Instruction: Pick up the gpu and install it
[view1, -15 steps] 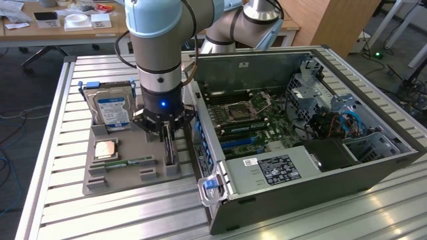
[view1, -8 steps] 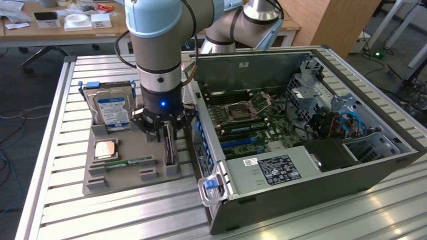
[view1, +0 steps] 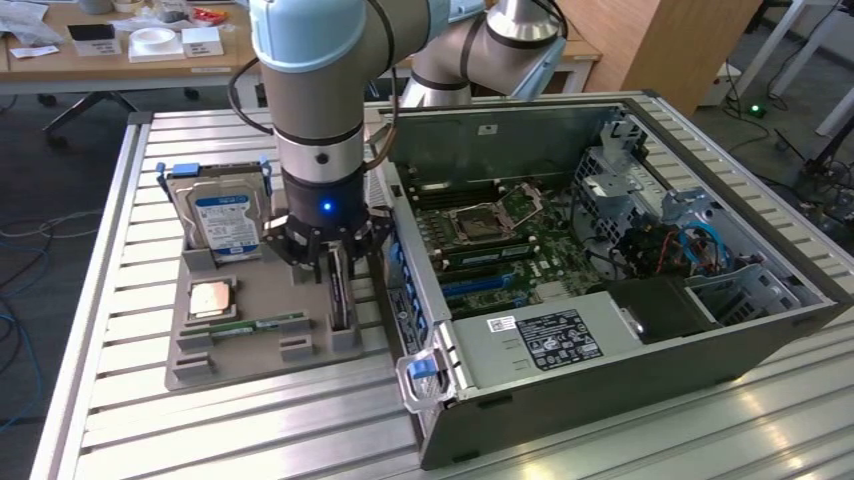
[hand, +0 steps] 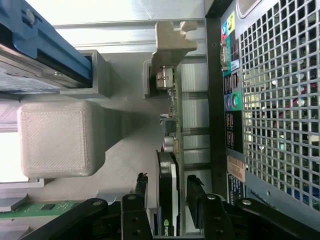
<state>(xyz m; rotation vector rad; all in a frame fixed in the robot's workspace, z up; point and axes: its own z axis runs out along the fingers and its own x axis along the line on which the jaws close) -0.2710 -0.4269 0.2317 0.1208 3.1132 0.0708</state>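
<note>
- Pincer: black, two-fingered, on the grey-and-silver robot arm. It points straight down over the grey plastic parts tray.
- Pincer state: spread. In the wrist view the black fingers stand one on each side of the card, with a visible gap on both faces. Nothing is pinched.
- Gpu: thin green circuit board with a black cooler block, standing on edge in a tray slot directly below the pincer and between its fingers. The pale metal end bracket is at the end of the card away from the fingers.
- Silver hard drive with blue-white label: upright in its tray slot, beside the pincer toward the exterior view's left.
- Square copper-toned processor chip and narrow green memory stick: the chip flat on the tray, the stick on edge in its tray slots, on the same side as the drive, lower than the pincer.
- Open grey computer case: beside the pincer toward the exterior view's right, with the green motherboard exposed. Its perforated rear panel runs close alongside the card.
- Tray and case rest on a slatted aluminium table.
</note>
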